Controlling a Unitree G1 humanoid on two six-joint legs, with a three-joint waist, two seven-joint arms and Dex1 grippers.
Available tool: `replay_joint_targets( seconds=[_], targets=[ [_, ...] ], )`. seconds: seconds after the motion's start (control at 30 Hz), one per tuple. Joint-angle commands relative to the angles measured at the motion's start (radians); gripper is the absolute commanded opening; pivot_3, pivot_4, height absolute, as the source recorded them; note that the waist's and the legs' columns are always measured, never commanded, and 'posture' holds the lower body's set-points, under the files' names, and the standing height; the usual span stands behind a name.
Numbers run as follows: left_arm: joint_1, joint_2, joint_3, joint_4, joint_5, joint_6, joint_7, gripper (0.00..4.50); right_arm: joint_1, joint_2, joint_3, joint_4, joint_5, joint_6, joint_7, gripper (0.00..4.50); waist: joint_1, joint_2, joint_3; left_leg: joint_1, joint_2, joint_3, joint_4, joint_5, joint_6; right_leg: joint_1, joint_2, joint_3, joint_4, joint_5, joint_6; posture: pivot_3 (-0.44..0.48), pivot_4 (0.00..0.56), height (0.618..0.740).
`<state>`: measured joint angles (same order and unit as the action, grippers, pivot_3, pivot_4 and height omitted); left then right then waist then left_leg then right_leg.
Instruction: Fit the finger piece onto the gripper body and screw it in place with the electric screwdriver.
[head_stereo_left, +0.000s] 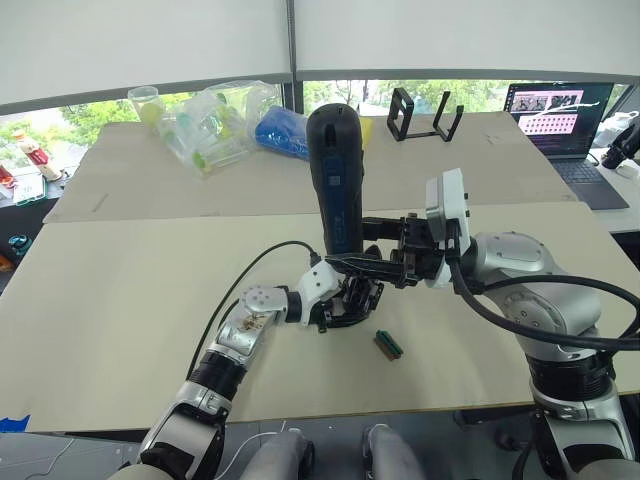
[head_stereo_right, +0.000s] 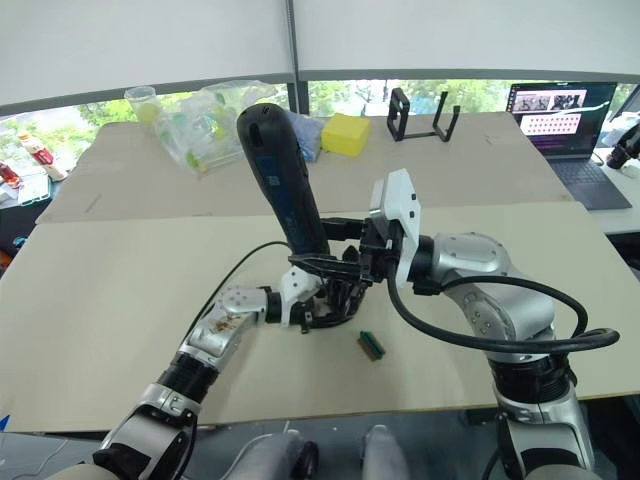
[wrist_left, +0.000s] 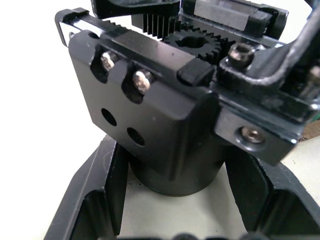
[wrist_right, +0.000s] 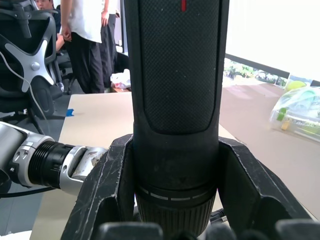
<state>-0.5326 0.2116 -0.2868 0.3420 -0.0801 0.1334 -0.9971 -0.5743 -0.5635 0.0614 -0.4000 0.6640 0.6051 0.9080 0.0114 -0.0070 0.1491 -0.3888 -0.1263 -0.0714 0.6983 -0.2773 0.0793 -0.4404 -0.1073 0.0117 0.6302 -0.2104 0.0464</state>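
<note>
**Screwdriver upright over the gripper body: slip and tilt are the risks**

The right gripper is clamping its two fingers around the lower barrel of the electric screwdriver, which is standing nearly upright with its rounded end uppermost. The bit end is pointing down into the gripper body, which the left gripper is holding near the middle of the table, fingers closed on either side of its round base. In the left wrist view, two screw heads are sitting in the upper pair of recesses on the body's face, while two holes below them are looking empty. The finger piece cannot be told apart from the rest of the black assembly.

Several things could go wrong. The tool is leaning slightly, so the bit could be meeting a screw off-axis and camming out or stripping the head. Driving torque could be twisting the small body within the left gripper's hold. The tall, top-heavy screwdriver could also be sliding in the right gripper's grasp, since it is gripped low.

The table is covered in pale beige board. A small teal-green block is lying just beside the work. Well apart, at the far edge, a clear plastic bag of items, a yellow block and a black frame stand are resting, with an open laptop on a neighbouring desk. People are standing near office chairs in the right wrist view.
</note>
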Motion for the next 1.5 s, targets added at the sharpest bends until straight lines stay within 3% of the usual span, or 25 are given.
replay_joint_targets(
  seconds=[0.03,0.37,1.5],
  targets=[
    [-0.017,0.000,0.013,-0.028,-0.024,-0.011,-0.007,2.30,0.028,-0.017,0.011,0.042,-0.009,0.035,0.004,1.91,0.000,0.000,0.000,0.000,0.000,0.000,0.000,0.000,0.000,0.000,0.000,0.000,0.000,0.000,0.000,0.000,0.150,0.740],
    [-0.019,0.004,0.016,-0.027,-0.026,-0.012,-0.008,2.30,0.065,-0.030,0.028,0.064,-0.048,-0.045,0.043,1.91,0.000,0.000,0.000,0.000,0.000,0.000,0.000,0.000,0.000,0.000,0.000,0.000,0.000,0.000,0.000,0.000,0.150,0.740],
    [-0.007,0.012,0.010,-0.040,-0.026,-0.015,-0.004,2.30,0.080,-0.064,0.081,0.107,-0.091,-0.059,0.084,1.91,0.000,0.000,-0.002,0.004,0.000,0.000,-0.002,0.000,0.000,0.003,0.000,0.000,0.000,0.000,0.000,0.000,0.150,0.740]
  ],
)
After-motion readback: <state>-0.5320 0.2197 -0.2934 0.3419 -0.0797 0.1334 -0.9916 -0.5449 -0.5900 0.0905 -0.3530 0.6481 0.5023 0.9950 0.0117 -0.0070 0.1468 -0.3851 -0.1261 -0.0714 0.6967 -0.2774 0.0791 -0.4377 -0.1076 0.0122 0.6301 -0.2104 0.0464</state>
